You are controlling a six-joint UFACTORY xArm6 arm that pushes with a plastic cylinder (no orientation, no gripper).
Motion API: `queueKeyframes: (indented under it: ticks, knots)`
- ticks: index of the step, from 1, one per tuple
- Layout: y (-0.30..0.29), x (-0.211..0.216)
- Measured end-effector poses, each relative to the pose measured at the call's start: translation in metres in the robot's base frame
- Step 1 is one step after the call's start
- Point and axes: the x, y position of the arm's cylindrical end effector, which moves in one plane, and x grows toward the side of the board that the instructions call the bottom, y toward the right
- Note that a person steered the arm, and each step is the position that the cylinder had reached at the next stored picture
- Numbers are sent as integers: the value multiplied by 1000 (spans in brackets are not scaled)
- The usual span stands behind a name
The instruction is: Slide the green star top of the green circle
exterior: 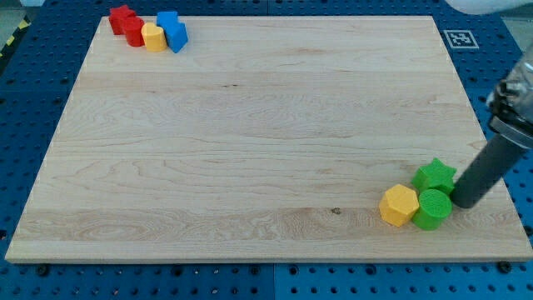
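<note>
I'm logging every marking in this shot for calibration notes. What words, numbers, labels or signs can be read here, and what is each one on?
No readable words, numbers or brand names anywhere.
Black-and-white square marker: on the blue surface beyond the wooden board's top right corner; a pattern, not text.
Yellow-and-black striping: at the view's left edge; no lettering.
The blocks, including the green star and green circle, and my tip carry no markings.
</note>
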Motion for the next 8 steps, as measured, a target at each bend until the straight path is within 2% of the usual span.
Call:
queueKeyframes:
  ticks: [2,8]
  knots:
    - [-3,-40]
    - [-8,-48]
